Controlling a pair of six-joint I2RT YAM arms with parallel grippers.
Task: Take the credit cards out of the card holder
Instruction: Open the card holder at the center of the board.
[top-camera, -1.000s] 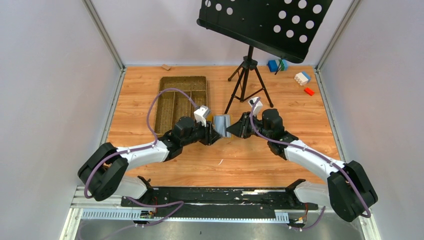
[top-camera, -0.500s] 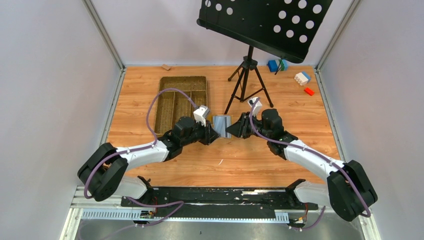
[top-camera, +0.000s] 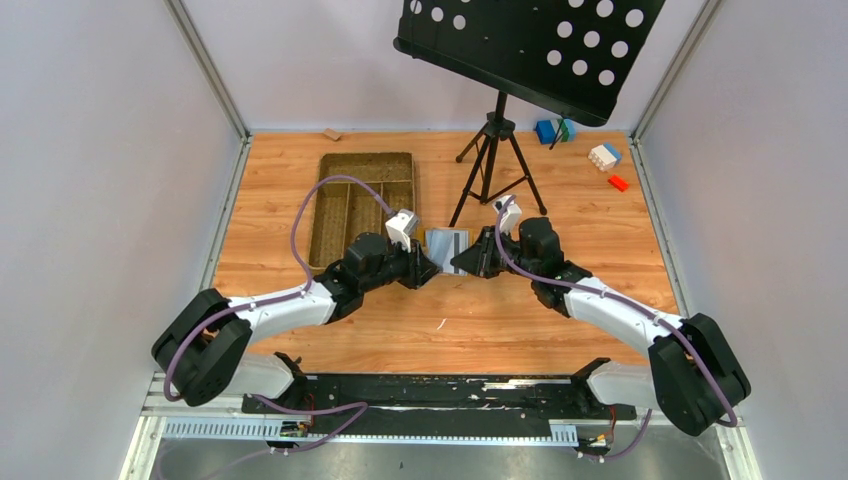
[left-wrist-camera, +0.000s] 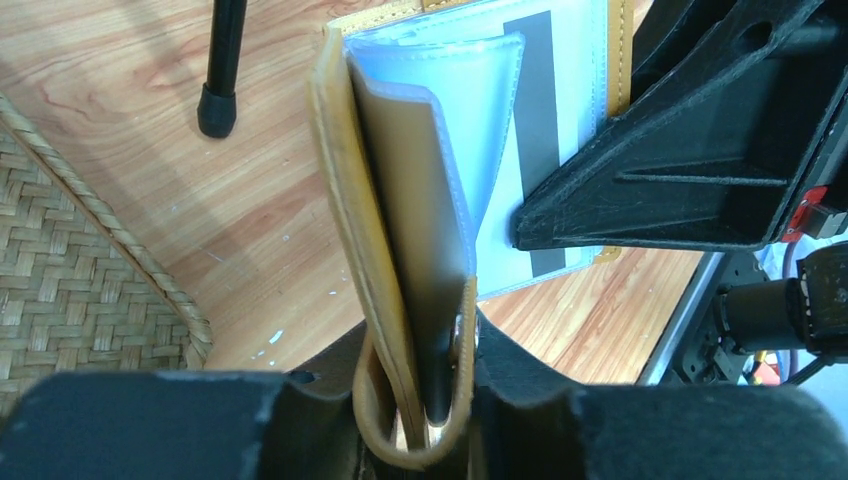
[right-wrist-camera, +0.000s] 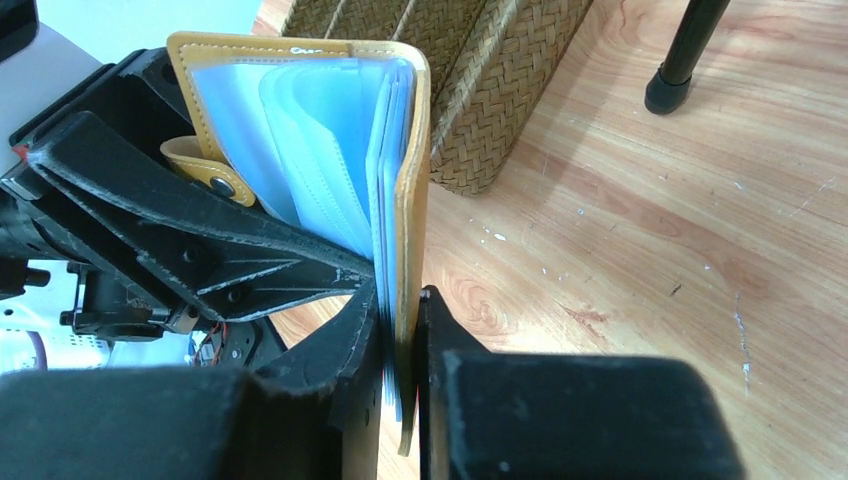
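Note:
The mustard-yellow card holder (top-camera: 447, 241) hangs open above the table between both grippers. My left gripper (top-camera: 430, 266) is partly open around one yellow cover and the snap strap (left-wrist-camera: 400, 230). My right gripper (top-camera: 463, 262) is shut on the other cover and some pale blue sleeves (right-wrist-camera: 408, 200). In the left wrist view a pale card with a dark stripe (left-wrist-camera: 541, 110) shows through a clear sleeve, still inside. My right gripper's black finger (left-wrist-camera: 690, 160) lies over that side. No other cards show.
The brown woven tray (top-camera: 365, 198) lies just left of the holder, and its wall shows in the right wrist view (right-wrist-camera: 490, 70). The music stand's tripod (top-camera: 495, 165) stands right behind, one foot (left-wrist-camera: 216, 108) close by. Toy bricks (top-camera: 604, 155) lie far right.
Both grippers have barely moved, and the holder looks spread a little wider. My left gripper is less open than before; my right grip is unchanged.

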